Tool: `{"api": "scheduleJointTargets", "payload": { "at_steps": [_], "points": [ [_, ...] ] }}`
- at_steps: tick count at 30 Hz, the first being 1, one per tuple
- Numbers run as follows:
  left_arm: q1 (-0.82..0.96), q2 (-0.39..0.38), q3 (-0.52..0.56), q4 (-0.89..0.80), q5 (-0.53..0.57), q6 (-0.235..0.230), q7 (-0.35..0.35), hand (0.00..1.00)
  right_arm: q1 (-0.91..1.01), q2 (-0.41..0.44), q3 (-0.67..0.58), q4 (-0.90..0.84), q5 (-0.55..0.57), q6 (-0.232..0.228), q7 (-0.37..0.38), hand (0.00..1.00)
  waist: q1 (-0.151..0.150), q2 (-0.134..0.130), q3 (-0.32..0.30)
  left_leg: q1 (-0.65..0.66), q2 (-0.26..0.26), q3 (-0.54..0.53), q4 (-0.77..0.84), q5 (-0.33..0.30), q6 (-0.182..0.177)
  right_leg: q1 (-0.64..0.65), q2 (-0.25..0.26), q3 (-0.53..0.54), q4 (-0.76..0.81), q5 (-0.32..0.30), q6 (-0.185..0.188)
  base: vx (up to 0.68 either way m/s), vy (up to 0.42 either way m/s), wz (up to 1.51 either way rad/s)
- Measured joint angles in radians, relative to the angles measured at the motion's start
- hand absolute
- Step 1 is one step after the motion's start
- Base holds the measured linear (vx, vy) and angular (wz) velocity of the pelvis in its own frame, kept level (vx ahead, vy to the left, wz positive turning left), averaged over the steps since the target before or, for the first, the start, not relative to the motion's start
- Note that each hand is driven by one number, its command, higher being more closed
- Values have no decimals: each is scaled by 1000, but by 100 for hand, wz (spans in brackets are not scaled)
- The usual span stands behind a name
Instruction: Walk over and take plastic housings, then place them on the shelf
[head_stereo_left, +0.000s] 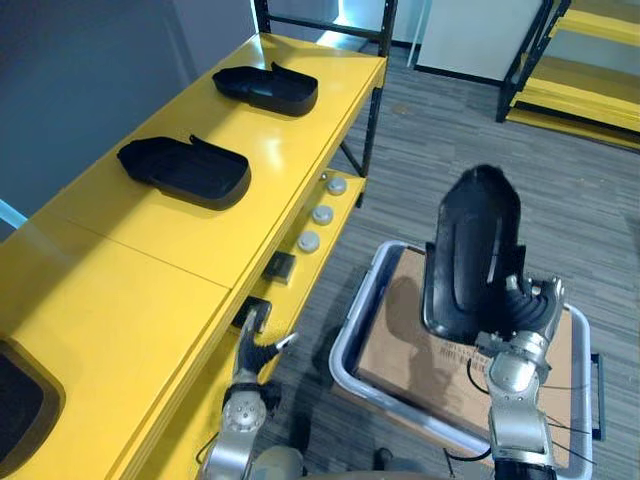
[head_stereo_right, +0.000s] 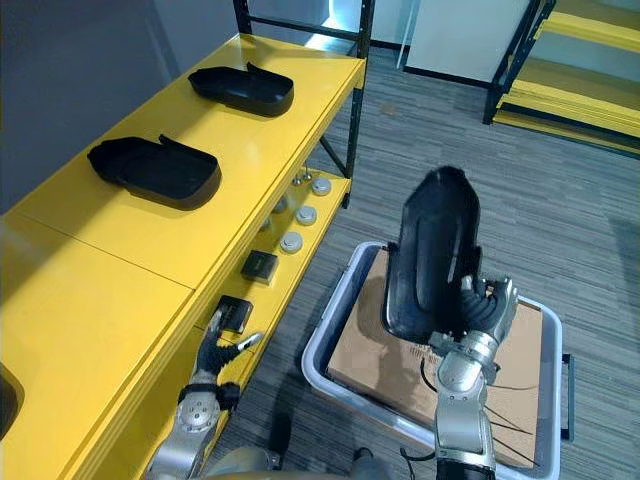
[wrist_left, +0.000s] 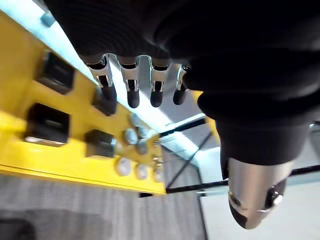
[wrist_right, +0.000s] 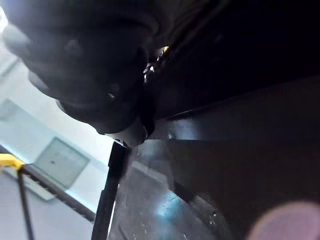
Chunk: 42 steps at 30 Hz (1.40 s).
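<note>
1. Black moulded plastic housing (head_stereo_left: 472, 245) stands upright, long axis vertical, its lower end clasped by the right hand (head_stereo_left: 530, 310) above a white bin (head_stereo_left: 352, 325).
2. Yellow metal shelf (head_stereo_left: 150, 290) lies to the robot's left of it, with bare top on the robot's side of a placed black housing (head_stereo_left: 185, 170).
3. Left hand (head_stereo_left: 255, 345) hangs by the shelf edge, fingers relaxed, empty.

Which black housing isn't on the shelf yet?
The housing upright in the right hand, over the bin; the near housing and far housing lie flat on the yellow shelf.

Left hand (head_stereo_left: 250, 352) low, fingers relaxed — right hand (head_stereo_left: 530, 308) raised, fingers clasping housing (head_stereo_left: 472, 250)
</note>
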Motion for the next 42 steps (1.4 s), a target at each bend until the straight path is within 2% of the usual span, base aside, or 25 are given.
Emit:
{"api": "scheduleJointTargets", "payload": {
  "at_steps": [4, 8, 11, 15, 18, 27, 28, 35, 39, 42],
  "points": [
    [-29, 1, -58, -62, -23, -13, 2, 0, -1, 12, 52, -65, -26, -6, -9, 100, 0, 4, -24, 3, 0, 0, 3, 0, 0, 1, 0, 1, 3, 0, 0, -33, 6, 0],
    [-81, 4, -113, -75, -61, -19, 2, 0, -2, 13, 118, -74, -25, -36, -17, 100, -2, 4, -29, 24, 1, 4, 4, 0, 0, 15, 0, 8, 8, 0, 0, -43, 9, -4],
    [-114, 5, -146, -75, -63, -19, 12, 0, -3, 13, 166, -74, -25, -41, -17, 100, -6, 6, -43, 24, 2, 9, 4, 0, 1, 12, 1, 16, 5, 1, -1, -49, 13, -8],
    [-166, 5, -201, -83, -84, -19, 17, 0, -17, 12, 243, -74, -24, -48, -16, 100, -23, 8, -52, 26, 4, 27, 3, 0, 1, 9, 5, 33, -6, 14, -2, -32, 16, -14],
    [-212, 4, -244, -84, -120, -18, 22, 0, -24, 11, 304, -75, -22, -71, -15, 100, -30, 8, -52, 26, 5, 38, 3, 1, 1, 5, 5, 47, -7, 21, -1, -22, 17, -12],
    [-272, 34, -276, -63, -200, -4, 52, 0, -37, -9, 373, -74, 32, -77, -18, 100, -52, 9, -79, 27, 5, 53, -3, 1, 2, -4, 4, 63, -12, 27, 1, -11, 10, -6],
    [-284, 42, -282, -59, -212, 1, 59, 100, -48, -11, 376, -74, 35, -78, -18, 100, -54, 9, -79, 27, 5, 56, -3, 1, 2, -4, 5, 65, -15, 29, 1, -25, 8, -8],
    [-294, 47, -284, -23, -281, 7, 64, 100, -64, -54, 403, -58, 55, -77, -18, 100, -55, 7, -82, 32, 5, 70, -9, 2, 3, -5, 7, 82, -25, 38, 0, -19, 10, -7],
    [-322, 81, -292, -22, -317, 14, 67, 100, -64, -72, 412, -58, 63, -77, -19, 100, -59, 5, -88, 32, 5, 74, -11, 3, 4, -9, 7, 86, -25, 38, 1, -4, 2, -1],
    [-335, 81, -290, 6, -330, 16, 87, 100, -64, -81, 431, -48, 63, -78, -21, 100, -63, 4, -102, 32, 4, 74, -12, 3, 4, -9, 6, 87, -27, 38, 1, 0, 0, 0]
  ]
}}
